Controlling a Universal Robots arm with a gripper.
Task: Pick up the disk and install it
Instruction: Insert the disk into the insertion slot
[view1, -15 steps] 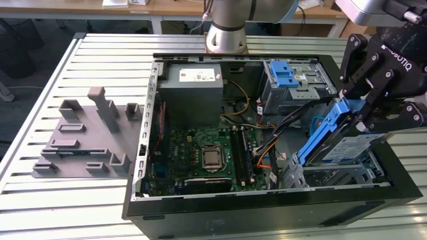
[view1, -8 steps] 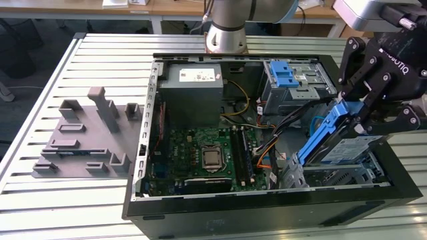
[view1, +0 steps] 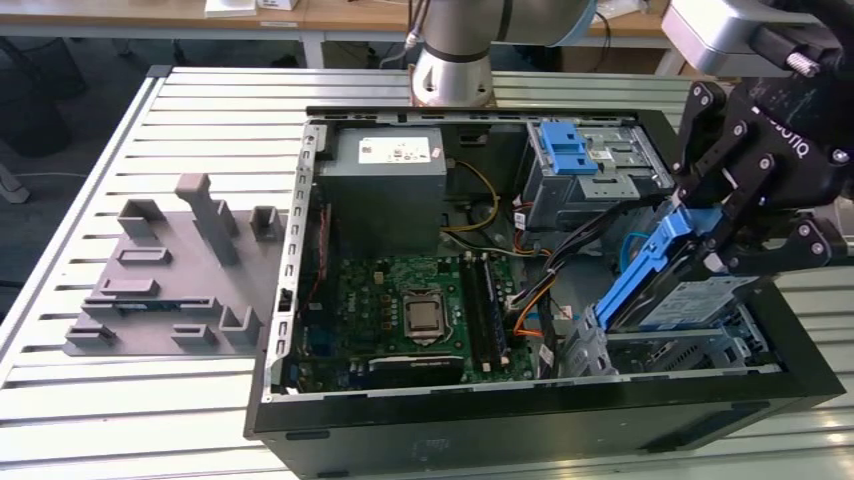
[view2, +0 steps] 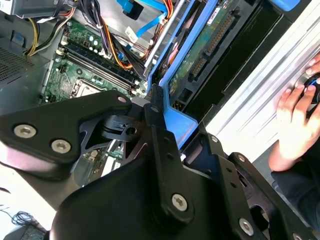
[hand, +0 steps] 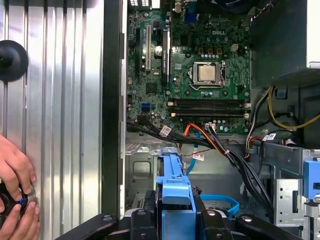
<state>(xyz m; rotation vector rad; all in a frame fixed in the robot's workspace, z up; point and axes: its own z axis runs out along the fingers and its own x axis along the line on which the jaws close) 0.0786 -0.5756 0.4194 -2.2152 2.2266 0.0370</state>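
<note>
The disk (view1: 697, 298), a silver drive in a blue plastic carrier, hangs tilted over the metal drive bay (view1: 674, 352) at the near corner of the open computer case (view1: 534, 415), on the exterior view's right. My gripper (view1: 721, 238) is shut on the carrier's upper end. In the second wrist view the black fingers (view2: 159, 131) clamp the blue frame, and the disk's (view2: 200, 57) green circuit-board side runs away from them. In the first wrist view the blue carrier (hand: 172, 182) sticks out from between the fingers (hand: 144, 220) towards the case interior.
Inside the case are a motherboard (view1: 407, 310), a power supply (view1: 387, 170), loose cables (view1: 534, 300) and another blue carrier (view1: 567, 150) in the upper bay. A grey fixture block (view1: 174, 280) sits on the slatted table at the exterior view's left. A person's hands (hand: 15, 200) rest beside the case.
</note>
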